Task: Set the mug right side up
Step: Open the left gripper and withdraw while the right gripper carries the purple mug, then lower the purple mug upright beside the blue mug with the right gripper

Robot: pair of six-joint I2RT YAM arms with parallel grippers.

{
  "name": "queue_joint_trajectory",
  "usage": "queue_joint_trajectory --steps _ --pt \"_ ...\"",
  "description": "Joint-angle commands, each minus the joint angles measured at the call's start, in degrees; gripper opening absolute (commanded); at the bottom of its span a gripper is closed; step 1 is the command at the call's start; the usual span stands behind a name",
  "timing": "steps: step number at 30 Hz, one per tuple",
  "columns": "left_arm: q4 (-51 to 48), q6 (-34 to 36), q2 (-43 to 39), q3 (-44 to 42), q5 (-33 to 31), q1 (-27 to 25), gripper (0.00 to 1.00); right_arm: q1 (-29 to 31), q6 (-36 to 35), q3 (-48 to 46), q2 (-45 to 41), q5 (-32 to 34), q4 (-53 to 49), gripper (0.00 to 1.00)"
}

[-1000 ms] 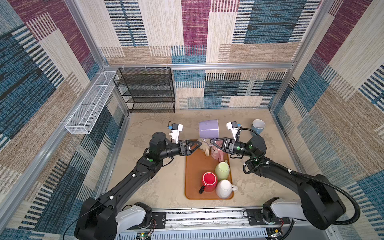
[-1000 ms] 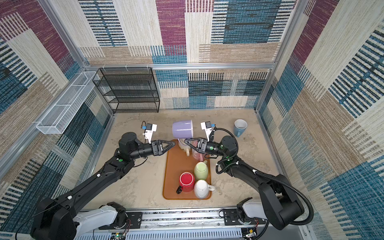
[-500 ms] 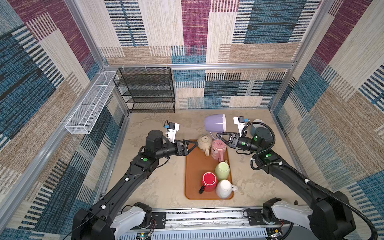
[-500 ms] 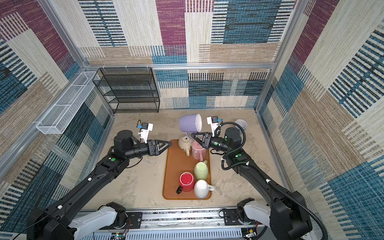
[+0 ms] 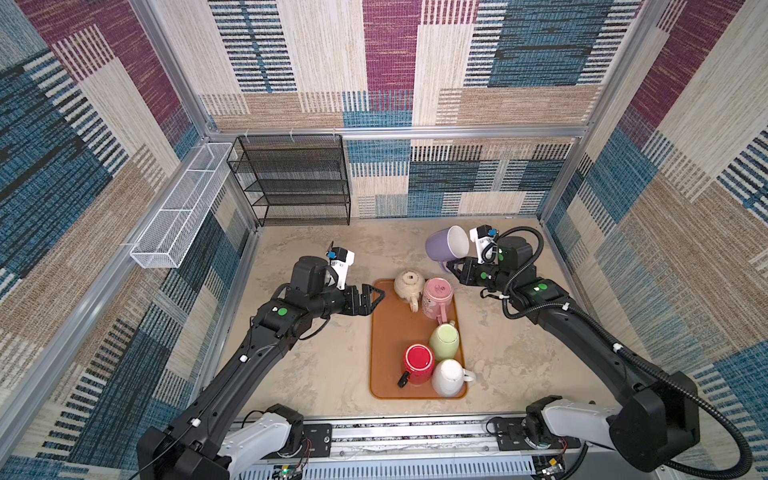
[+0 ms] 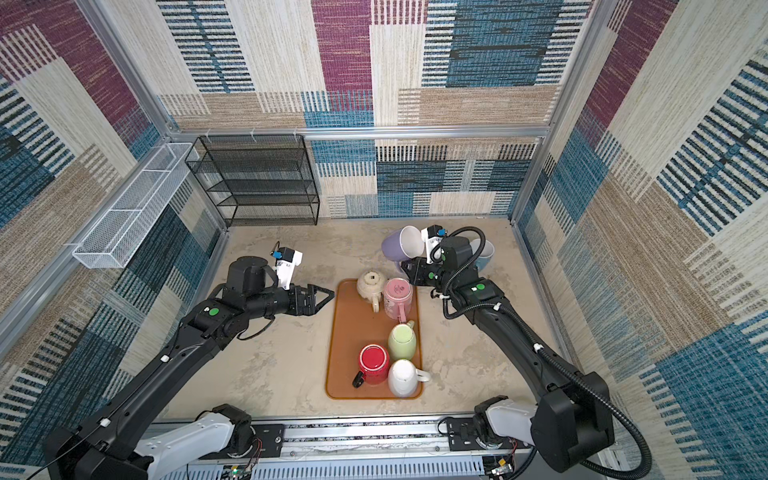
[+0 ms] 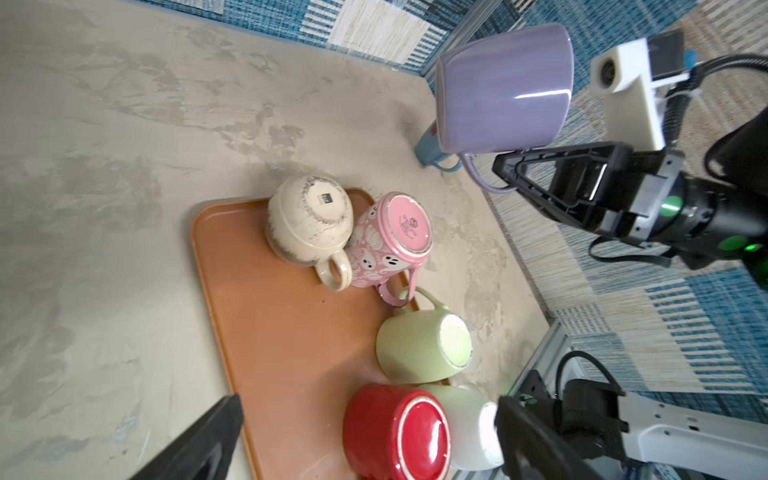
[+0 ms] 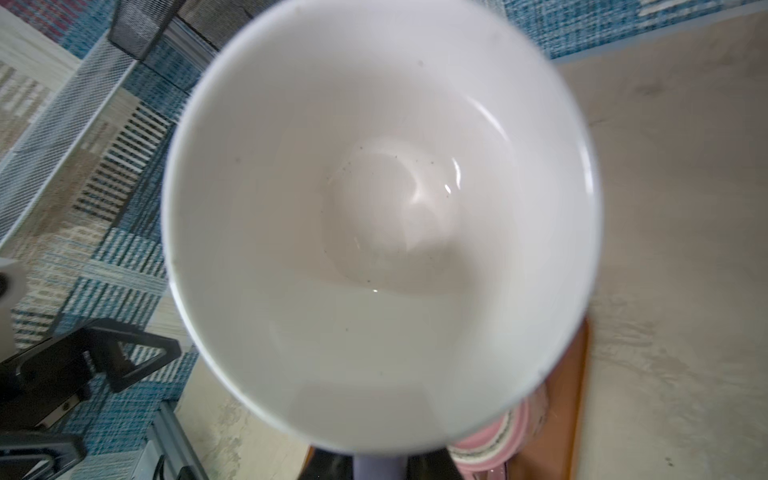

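Observation:
The purple mug (image 5: 444, 246) (image 6: 398, 245) (image 7: 503, 91) hangs in the air behind the tray, tipped on its side. Its white inside (image 8: 374, 208) faces the right wrist camera and fills that view. My right gripper (image 5: 451, 266) (image 6: 406, 269) (image 7: 500, 168) (image 8: 376, 465) is shut on the mug's purple handle, with a dark finger on either side of it. My left gripper (image 5: 380, 293) (image 6: 330, 296) (image 7: 370, 401) stands open and holds nothing, level with the tray's far left corner.
On the orange tray (image 5: 386, 332) (image 6: 345, 332) stand several upside-down mugs: cream (image 5: 409, 284), pink (image 5: 437, 297), green (image 5: 444, 340), red (image 5: 417, 361), white (image 5: 449, 376). A blue mug (image 6: 484, 253) (image 7: 428, 145) stands behind the right arm. A black wire rack (image 5: 291, 178) and a white basket (image 5: 178, 212) line the back left.
The right gripper has carried the purple mug back and to the right, and turned it, still on its side, so that its mouth now shows to the outside cameras. The left gripper has drawn back leftward from the cream mug.

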Motion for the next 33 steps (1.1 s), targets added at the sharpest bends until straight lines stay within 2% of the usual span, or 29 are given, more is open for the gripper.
queue_joint_trajectory --steps 1,8,13,20,33 --pt "-7.03 4.81 0.32 1.42 -3.11 0.03 1.00 -0.33 -3.88 3.07 1.98 6.95 -3.52 0.00" --pt "-11.30 8.34 -0.06 2.39 -4.69 -0.11 1.00 -1.93 -5.47 8.09 7.39 10.37 -8.83 0.00" --pt "-10.78 9.23 -0.90 1.11 -5.32 -0.13 1.00 -3.19 -6.94 11.78 11.35 13.44 -12.74 0.00" --pt "-10.30 9.46 -2.28 -0.65 -4.87 0.04 1.00 -4.09 -9.80 17.38 17.97 21.96 -18.07 0.00" --pt "-10.33 9.79 -3.52 -1.47 -4.19 -0.13 1.00 -8.94 -11.53 23.69 28.06 24.97 -21.19 0.00"
